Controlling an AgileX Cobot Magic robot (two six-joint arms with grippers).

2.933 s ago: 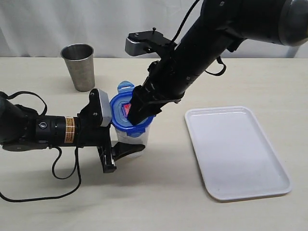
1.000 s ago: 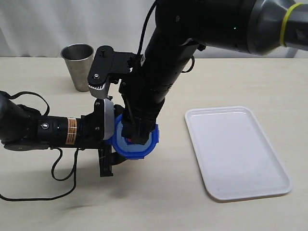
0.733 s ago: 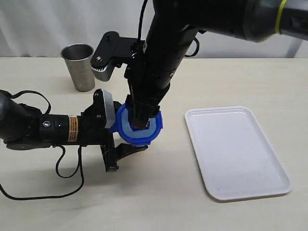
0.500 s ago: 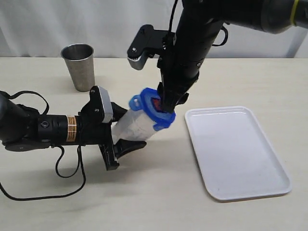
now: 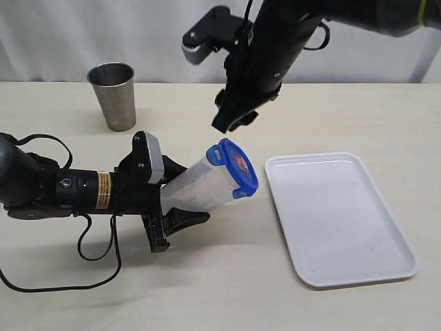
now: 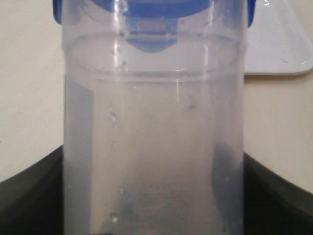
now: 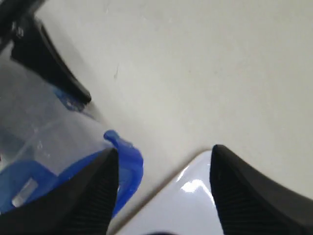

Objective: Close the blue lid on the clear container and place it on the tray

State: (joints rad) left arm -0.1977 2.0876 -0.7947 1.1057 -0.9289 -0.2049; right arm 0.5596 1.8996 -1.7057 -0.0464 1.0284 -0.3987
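Container (image 5: 200, 186), lid (image 5: 239, 169) on (one flap looks unsnapped), tilts clamped in my left gripper (image 5: 180, 196). The right gripper (image 5: 233, 121) hangs empty, spread, at its 12 o'clock. Next I'd carry it upright to the tray (image 5: 341, 214), at 3 o'clock.

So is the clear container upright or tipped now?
Tipped: the clear container leans toward the tray, with its blue lid end raised and its base gripped in the left hand.
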